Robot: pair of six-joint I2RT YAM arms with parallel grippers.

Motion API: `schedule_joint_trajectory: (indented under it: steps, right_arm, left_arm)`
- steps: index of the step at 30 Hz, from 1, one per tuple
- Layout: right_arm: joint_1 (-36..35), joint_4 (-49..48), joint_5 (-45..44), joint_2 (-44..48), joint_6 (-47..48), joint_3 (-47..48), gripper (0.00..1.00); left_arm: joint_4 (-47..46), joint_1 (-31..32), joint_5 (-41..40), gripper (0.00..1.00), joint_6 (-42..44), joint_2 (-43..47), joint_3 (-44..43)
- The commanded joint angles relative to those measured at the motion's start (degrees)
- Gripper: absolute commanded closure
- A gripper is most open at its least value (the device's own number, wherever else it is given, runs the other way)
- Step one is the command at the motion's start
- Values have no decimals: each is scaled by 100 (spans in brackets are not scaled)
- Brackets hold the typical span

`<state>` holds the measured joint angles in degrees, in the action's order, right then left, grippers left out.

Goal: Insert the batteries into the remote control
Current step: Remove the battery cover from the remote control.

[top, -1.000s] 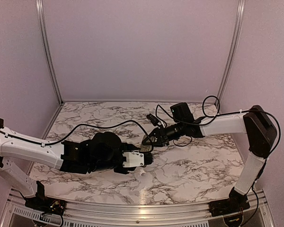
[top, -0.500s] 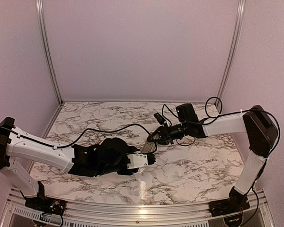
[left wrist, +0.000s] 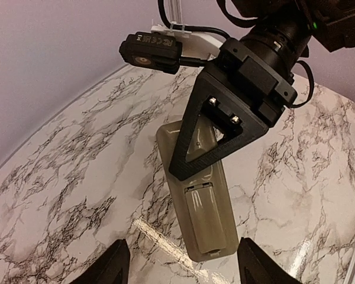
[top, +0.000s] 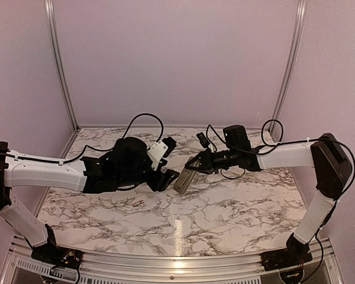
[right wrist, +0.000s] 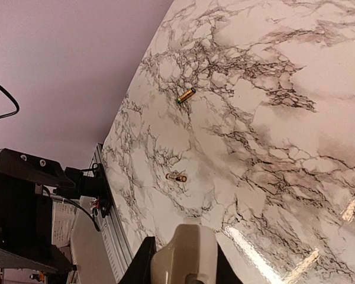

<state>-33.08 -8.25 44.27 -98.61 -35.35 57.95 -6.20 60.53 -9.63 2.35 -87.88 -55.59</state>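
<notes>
The slim rectangular remote control [top: 182, 180] is turned with its greyish-tan back up. The right claw [top: 191, 168] is clamped on its upper end, one black triangular finger [left wrist: 219, 130] lying flat across the back. The free end slants down toward the white, grey-veined marble-patterned counter [top: 236, 207], and whether it touches cannot be told. A seam across the back marks off a panel toward that free end, with a small notch at the edge. No lettering or brand can be read on this face. The black camera [left wrist: 151, 50] on the right wrist carries small pale print, too blurred to read. The left claw [left wrist: 183, 248] faces the remote control from just beside it. Its two dark fingers are spread wide apart with nothing between them. The two small metallic cylinder batteries [right wrist: 186, 94] lie loose on the counter, well apart from each other and away from both claws. One is brass-coloured with a green tip. The other battery [right wrist: 176, 177] is shorter-looking and gold and silvery, nearer the rail at the counter's near edge. From above only one of them shows, in front of the left forearm.
</notes>
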Motion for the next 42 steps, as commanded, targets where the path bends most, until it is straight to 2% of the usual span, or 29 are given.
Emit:
schedule_joint_trajectory:
  steps: [1,5,11,25,31,36,42]
  right_arm:
    - [47,-295,-184,175,-125,145,100]
    - [45,-328,-206,239,-181,131,100]
    - [34,-299,-211,265,-220,139,100]
    - [39,-279,-180,254,-290,141,100]
    - [39,-252,-147,295,-300,139,100]
    - [36,-183,-135,352,-241,144,100]
    - [55,-16,-196,470,-86,155,100]
  left_arm:
    - [140,-222,849,34,-1086,-205,-455]
    - [315,-322,945,35,-1238,-440,-683]
    - [742,-323,1087,48,-1207,-916,-1043]
    - [1098,-323,839,59,-1066,-1372,-1276]
    - [1143,-323,699,63,-1035,-1425,-1359]
    - [1196,-331,756,72,-1010,-1391,-1375]
    - [1167,-332,822,78,-996,-1232,-1308]
